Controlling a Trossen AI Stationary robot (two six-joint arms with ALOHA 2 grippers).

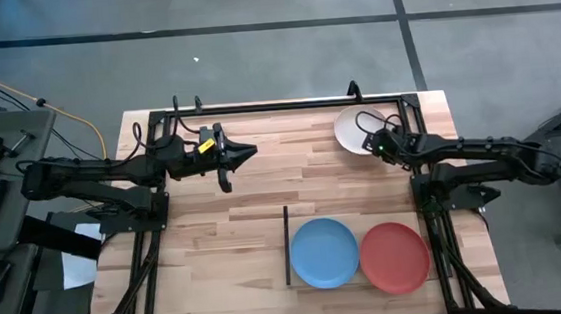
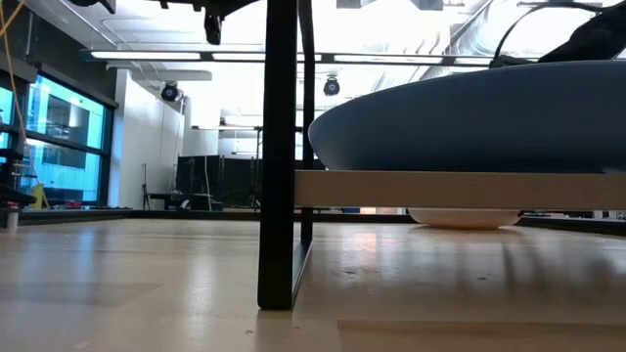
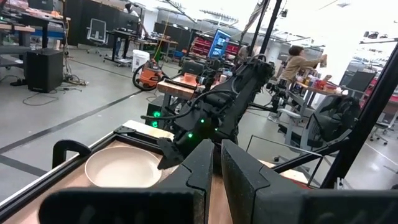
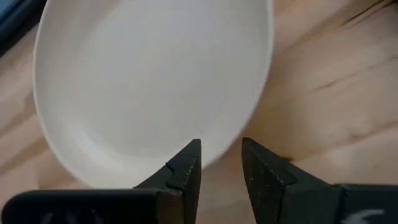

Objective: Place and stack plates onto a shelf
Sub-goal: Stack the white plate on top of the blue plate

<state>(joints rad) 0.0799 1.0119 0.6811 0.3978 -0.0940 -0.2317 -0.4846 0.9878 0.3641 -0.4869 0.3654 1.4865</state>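
looking down: your butcher-block table (image 1: 218,252) carries everything, with both arms held above its far half.
shelf: the light-wood panel (image 2: 460,190) sits at the near middle-right of the table, raised off the top, with its black upright strip (image 1: 287,245) along its left edge.
blue plate: you have the blue plate (image 1: 323,252) lying flat on the shelf, just beside the strip.
red plate: the red plate (image 1: 395,256) lies flat to the right of the blue one, rims touching or nearly so; you cannot tell which.
cream plate: the cream-white plate (image 1: 351,129) rests on the table near the far right corner, well apart from the shelf.
right gripper: your right gripper (image 4: 221,163) hangs at the near-right rim of the cream plate, fingers a narrow gap apart, the gap lined up with the rim; nothing is pinched between them that you can see.
left gripper: your left gripper (image 1: 243,152) waits above the far left-middle of the table, pointing toward the right arm, fingers drawn almost together and holding nothing.
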